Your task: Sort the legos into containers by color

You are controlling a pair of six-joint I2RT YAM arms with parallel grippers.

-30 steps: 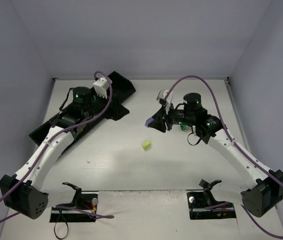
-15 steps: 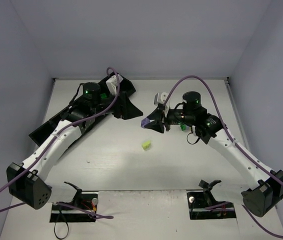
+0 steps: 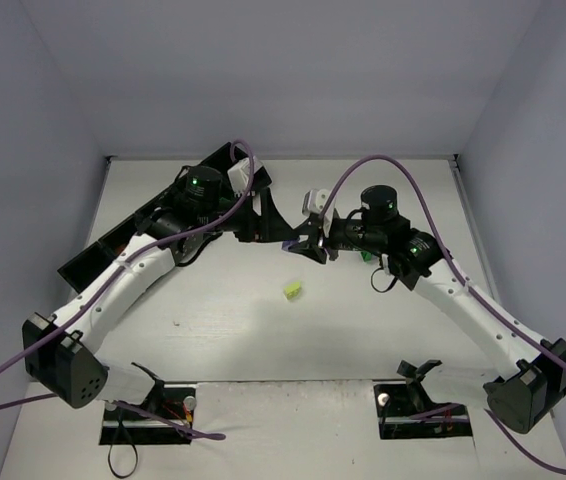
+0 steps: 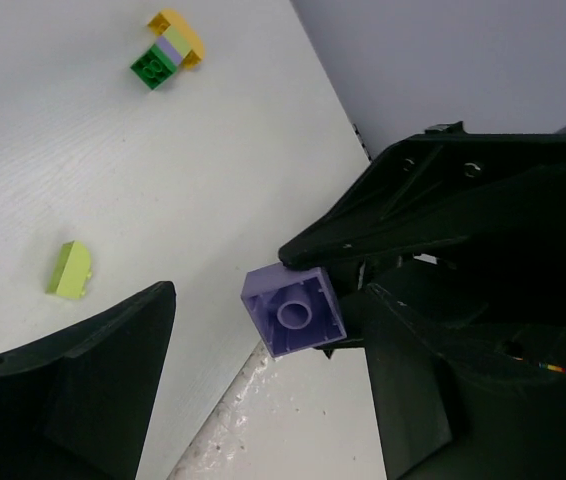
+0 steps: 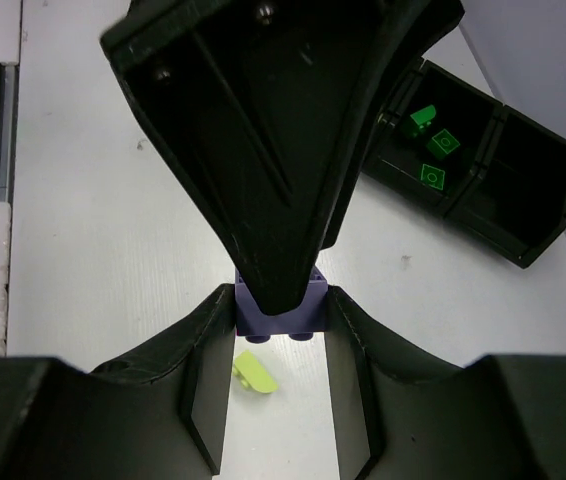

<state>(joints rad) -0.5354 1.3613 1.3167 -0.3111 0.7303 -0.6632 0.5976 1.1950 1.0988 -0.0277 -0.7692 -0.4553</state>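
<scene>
A: While your right gripper (image 3: 305,243) is clamped tight on the purple lego (image 4: 295,310), count that brick as unsorted. It hangs in the air just off the far end of the black tray (image 3: 88,262), not over any compartment.

B: And my left gripper (image 3: 268,222)?

A: Spread wide, holding nothing. Its fingers (image 4: 83,390) sit either side of the purple lego, and one comes down right over it in the right wrist view. I can't tell if it touches. It looks like a handover toward the tray side, but that's my guess.

B: What's done?

A: Three green legos (image 5: 431,146) lie together in one compartment of the tray. Your arm hides some of the other compartments, so I can't score them.

B: What's left?

A: The purple one you hold. A lime lego (image 3: 291,291) is loose on the table, well apart from the tray. A small stack of yellow, lilac and green bricks (image 4: 168,50) sits farther from the tray than that, and it needs pulling apart first. I'd call it partway, with several bricks to go.
</scene>
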